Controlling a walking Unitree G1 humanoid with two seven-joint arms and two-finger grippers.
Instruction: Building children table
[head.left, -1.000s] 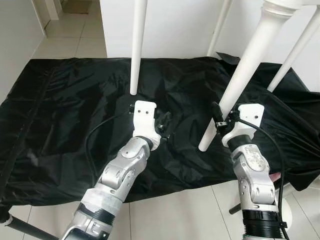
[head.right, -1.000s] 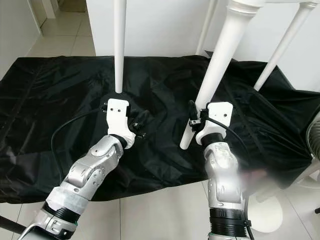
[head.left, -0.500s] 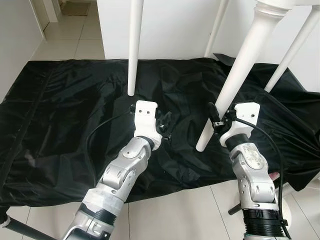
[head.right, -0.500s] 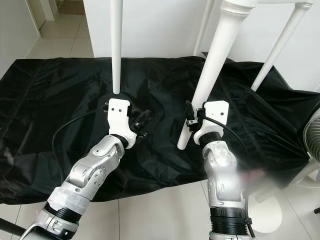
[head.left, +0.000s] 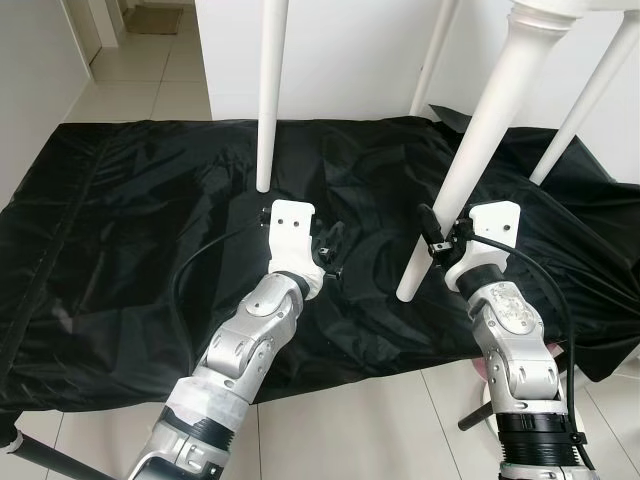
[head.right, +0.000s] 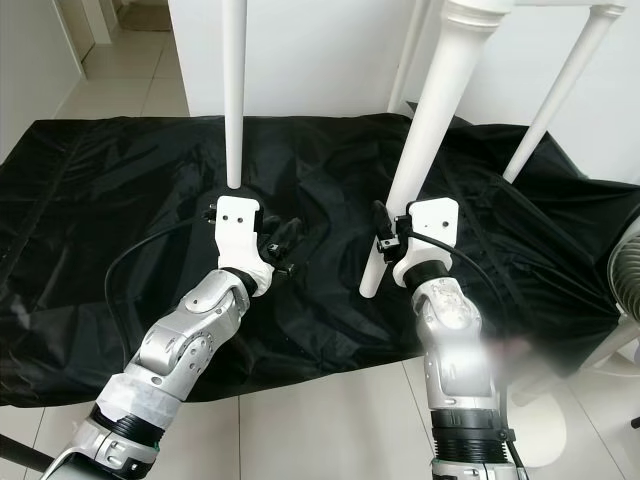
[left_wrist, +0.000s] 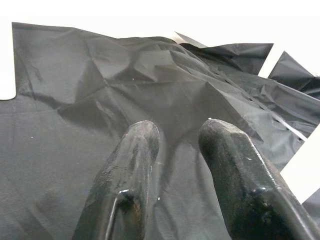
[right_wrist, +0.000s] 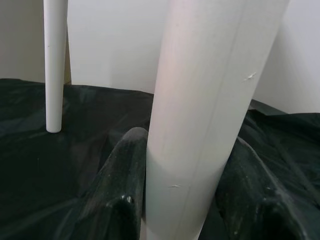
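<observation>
A white children's table stands over a black sheet (head.left: 130, 230) on a raised table top, and I see its legs from above. My right gripper (head.left: 432, 240) is shut on the thick near-right leg (head.left: 470, 170), low down near its foot. In the right wrist view that leg (right_wrist: 200, 125) stands between the two black fingers (right_wrist: 120, 190). My left gripper (head.left: 328, 250) hovers open just above the sheet, right of the thin far-left leg (head.left: 267, 100). Nothing lies between its fingers (left_wrist: 130, 170). Two more slanted legs (head.left: 585, 95) rise at the back right.
Grey floor tiles (head.left: 340, 430) show below the sheet's near edge. A white wall panel (head.left: 340, 55) stands behind the sheet. A pale round object (head.right: 625, 290) sits at the right edge. A dark rod (head.left: 40, 455) lies at the lower left.
The view has shifted slightly. My right gripper keeps its hold on the leg, and my left gripper stays open over the sheet.
</observation>
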